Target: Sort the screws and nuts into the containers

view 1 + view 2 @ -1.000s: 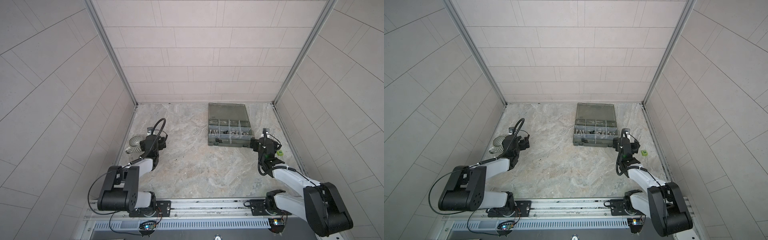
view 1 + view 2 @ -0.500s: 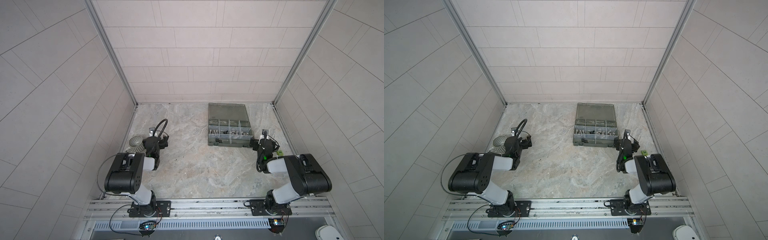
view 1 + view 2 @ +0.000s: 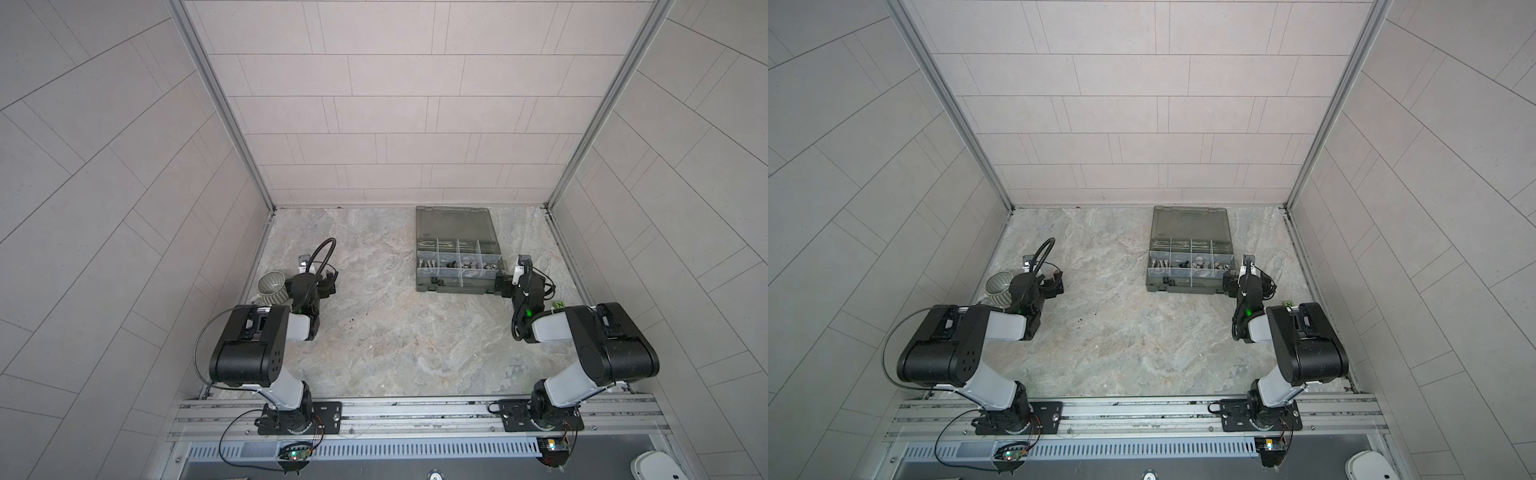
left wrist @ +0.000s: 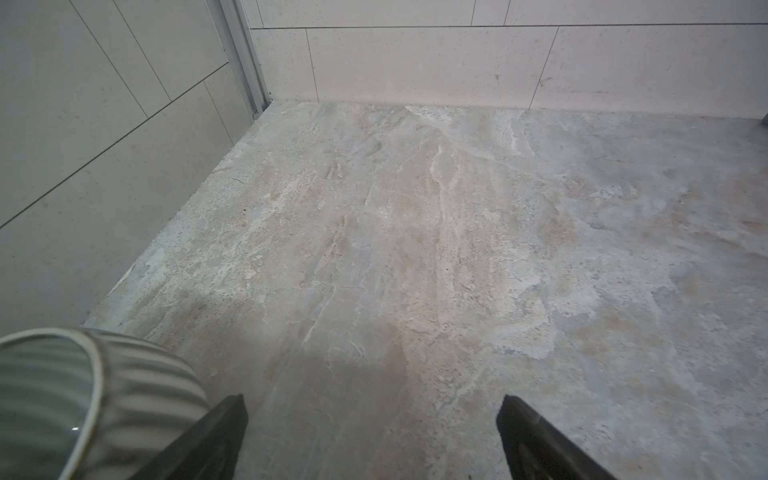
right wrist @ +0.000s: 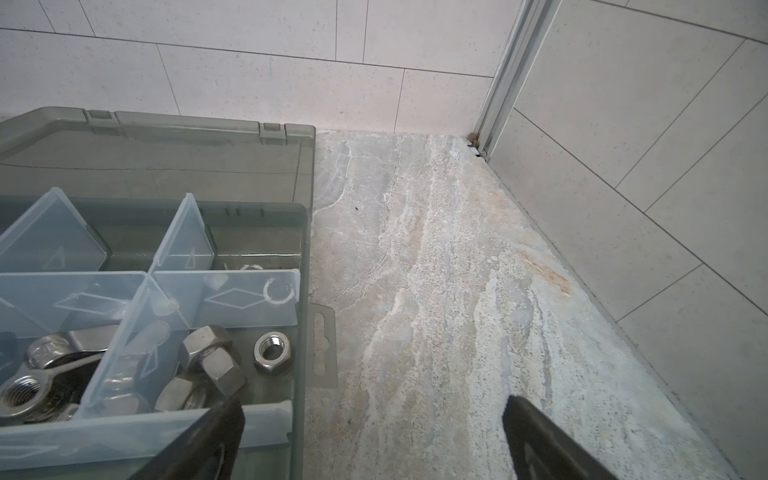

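The smoky grey organizer box (image 3: 457,286) (image 3: 1187,286) lies open at the back right, its lid flat behind it. Its containers (image 5: 305,249) are split by clear dividers. Silver screws (image 3: 427,263) lie in a left compartment. Silver hex nuts (image 5: 212,361) and wing nuts (image 5: 54,361) fill the right-hand compartments. My right gripper (image 3: 505,284) (image 5: 372,405) stands open and empty at the box's near right corner, one finger over its rim. Over bare table by the left wall my left gripper (image 3: 328,282) (image 4: 372,401) is open too, holding nothing.
A ribbed grey-green mug (image 3: 272,286) (image 4: 124,374) stands against the left wall, right beside my left gripper. A few dark specks (image 3: 351,320) lie on the marble table. Tiled walls close in the left, back and right sides.
Both arms have swung their elbows forward since a second ago. The grippers have stayed open and almost where they were.
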Available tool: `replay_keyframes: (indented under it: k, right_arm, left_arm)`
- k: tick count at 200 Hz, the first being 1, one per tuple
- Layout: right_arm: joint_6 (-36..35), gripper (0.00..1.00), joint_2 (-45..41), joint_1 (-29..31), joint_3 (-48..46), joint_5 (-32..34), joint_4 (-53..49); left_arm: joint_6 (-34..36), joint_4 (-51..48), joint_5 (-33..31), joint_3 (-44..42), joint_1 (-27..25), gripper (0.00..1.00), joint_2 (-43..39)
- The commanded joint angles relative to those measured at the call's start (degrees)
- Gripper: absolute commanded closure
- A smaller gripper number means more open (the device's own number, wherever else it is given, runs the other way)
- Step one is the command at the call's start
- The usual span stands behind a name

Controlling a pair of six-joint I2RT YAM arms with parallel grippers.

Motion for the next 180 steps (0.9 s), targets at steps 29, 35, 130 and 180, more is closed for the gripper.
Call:
replay_keyframes:
  k: [29, 35, 130, 180]
  right_arm:
    - [-1.26, 0.01, 0.59, 0.13, 0.48, -0.3, 1.14]
    - [-1.23, 0.01, 0.59, 0.09, 0.56, -0.32, 1.08]
    - [-1.4, 0.01, 0.59, 0.31, 0.57, 0.03, 0.86]
    - [-3.16, 0.01, 0.84, 0.29, 1.63, -4.46, -0.65]
  left_arm:
    - [1.56, 1.02, -2.72, 1.42, -1.3, 0.0, -0.07]
    - [1.63, 1.01, -3.08, 1.42, -1.52, 0.0, -0.14]
    - [1.76, 1.24, -3.79, 1.33, -1.79, 0.0, -0.06]
    - [1.79, 1.29, -3.7, 1.35, -1.78, 0.0, -0.01]
